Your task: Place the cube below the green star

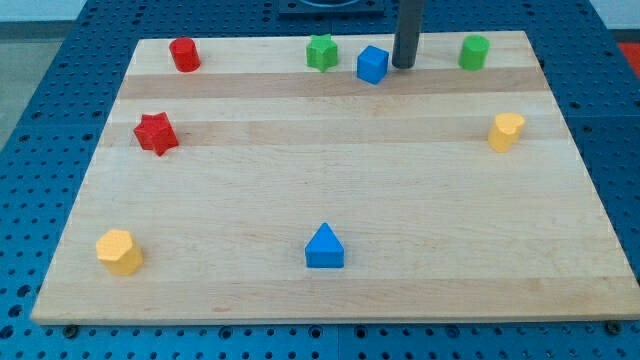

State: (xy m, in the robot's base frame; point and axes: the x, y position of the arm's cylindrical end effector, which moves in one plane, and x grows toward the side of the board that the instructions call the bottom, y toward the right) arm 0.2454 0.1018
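My tip (pixel 403 66) (a bare rod, no jaws) is sitting just right of the cube (pixel 372 64); I'm judging it should be circling above, then pushing the cube down-left under the star (pixel 321 52).

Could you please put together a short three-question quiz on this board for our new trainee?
1. True or false: my tip stands at the view's right of the blue cube.
2. Which block lies nearest the blue cube? A) green star B) red star C) blue triangle
3. Fill in: the cube sits to the view's ____ of the green star, not below it.

Key: 1 true; 2 A; 3 right.
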